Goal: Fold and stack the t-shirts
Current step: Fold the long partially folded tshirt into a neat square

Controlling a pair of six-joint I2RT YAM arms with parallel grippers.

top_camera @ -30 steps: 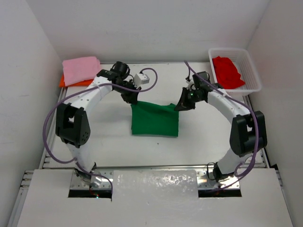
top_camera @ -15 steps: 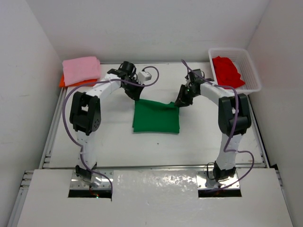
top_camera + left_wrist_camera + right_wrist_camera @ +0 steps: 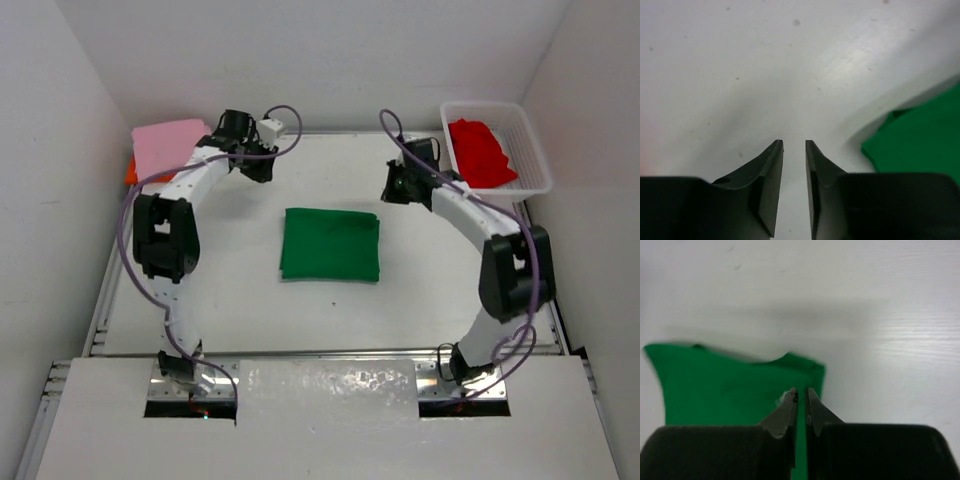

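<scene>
Left gripper (image 3: 794, 146): I see its two dark fingers parted by a narrow gap, with nothing between them, only bare table (image 3: 230, 300) beyond the tips.
Left arm: I have it reaching to the far left of the table, its tip between the pink stack and the green shirt.
Right gripper (image 3: 801, 392): the fingers stand a thin slit apart and grip nothing. Through my wrist camera the green cloth's corner shows past them.
Green t-shirt (image 3: 330, 245): folded into a flat rectangle in the middle of the table, touched by neither arm.
Pink t-shirt (image 3: 168, 143): folded at the far left corner, lying on top of the orange one.
Orange t-shirt (image 3: 130, 174): only an edge peeks out from under the pink.
Red t-shirt (image 3: 480, 152): bunched inside the white basket (image 3: 533, 160) at the far right corner.
</scene>
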